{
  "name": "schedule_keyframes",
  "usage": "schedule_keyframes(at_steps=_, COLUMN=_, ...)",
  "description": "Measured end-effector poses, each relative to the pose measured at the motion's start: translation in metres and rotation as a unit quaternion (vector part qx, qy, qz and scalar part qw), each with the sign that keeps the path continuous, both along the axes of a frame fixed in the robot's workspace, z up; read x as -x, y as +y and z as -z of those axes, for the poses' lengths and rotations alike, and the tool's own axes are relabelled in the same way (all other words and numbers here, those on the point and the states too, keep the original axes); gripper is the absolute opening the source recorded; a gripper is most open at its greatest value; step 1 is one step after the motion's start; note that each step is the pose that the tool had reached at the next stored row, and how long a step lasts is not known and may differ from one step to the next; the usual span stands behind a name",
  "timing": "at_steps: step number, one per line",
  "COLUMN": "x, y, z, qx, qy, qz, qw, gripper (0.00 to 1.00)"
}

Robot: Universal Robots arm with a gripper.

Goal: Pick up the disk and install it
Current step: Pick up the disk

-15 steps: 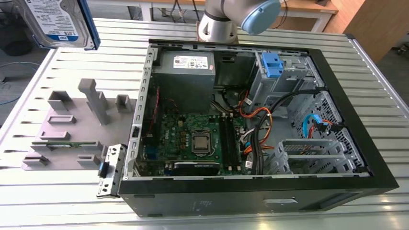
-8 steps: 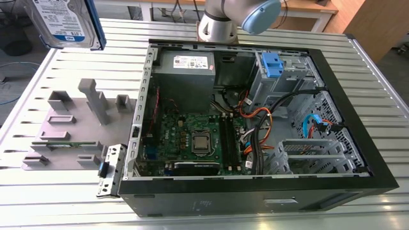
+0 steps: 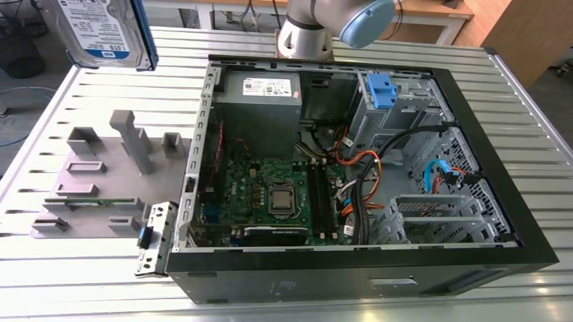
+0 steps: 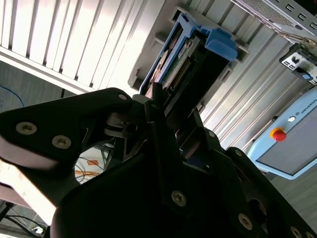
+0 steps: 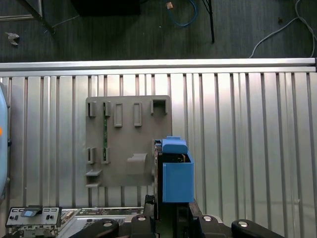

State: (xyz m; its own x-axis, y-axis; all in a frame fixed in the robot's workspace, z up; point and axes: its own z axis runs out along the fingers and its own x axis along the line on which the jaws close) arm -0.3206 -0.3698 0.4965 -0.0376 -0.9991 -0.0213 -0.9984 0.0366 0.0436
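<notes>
the disk [image 3: 100, 30] is seen at the upper left of the exterior view, lifted well clear of the bench [image 3: 80, 288], with its labelled face turned to the camera and a blue rail [image 3: 149, 37] along one edge. in the second wrist view it is held by one end between the jaws, which are closed narrowly on it, and most of its body projects beyond them. in the first wrist view it is seen end-on above the edge of the grey fixture plate [image 5: 126, 129], and it appears to be apart from the plate.

the step in hand is judged to be the carry toward the open computer case [image 3: 358, 278], which lies right of centre in the exterior view. because the disk overhangs the jaws, a firm hold and slow, smooth travel are called for, so that it is not levered loose. enough height should be kept to clear the case wall. the rails are best squared to the empty drive bay at the lower right of the case interior. the orange and black cables [image 3: 358, 164] near the bay should be given room.
</notes>
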Motion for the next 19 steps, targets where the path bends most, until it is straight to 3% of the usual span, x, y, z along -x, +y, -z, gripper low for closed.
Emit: schedule_keyframes(at_steps=19, x=-0.0377, y=0.0000, z=0.0000, qx=0.0000, qy=0.0000, qz=0.000, qw=1.00000, gripper=0.35)
